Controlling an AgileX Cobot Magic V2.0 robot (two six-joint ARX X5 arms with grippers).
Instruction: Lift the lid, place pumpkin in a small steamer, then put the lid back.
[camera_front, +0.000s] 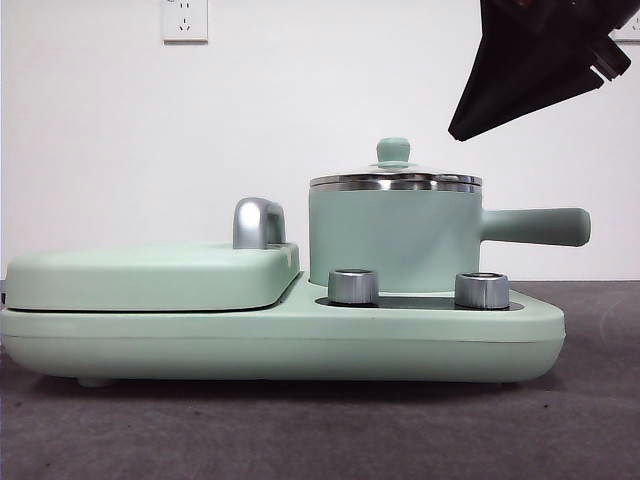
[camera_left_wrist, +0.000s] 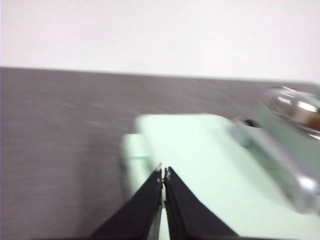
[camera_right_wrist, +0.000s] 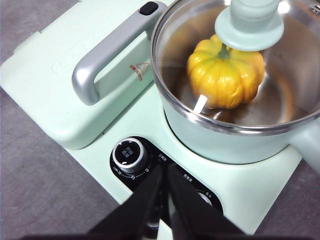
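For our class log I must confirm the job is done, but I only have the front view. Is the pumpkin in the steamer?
Observer: Yes. The right wrist view shows the pumpkin inside the small steamer, under the glass lid.
Operator: Is the right end effector holding anything?
Observer: No. The right end effector is shut and empty, above the knobs.
Operator: And the left?
Observer: The left end effector is shut and empty, short of the flat grill cover.

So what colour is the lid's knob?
Mint green; the lid knob shows best in the right wrist view.
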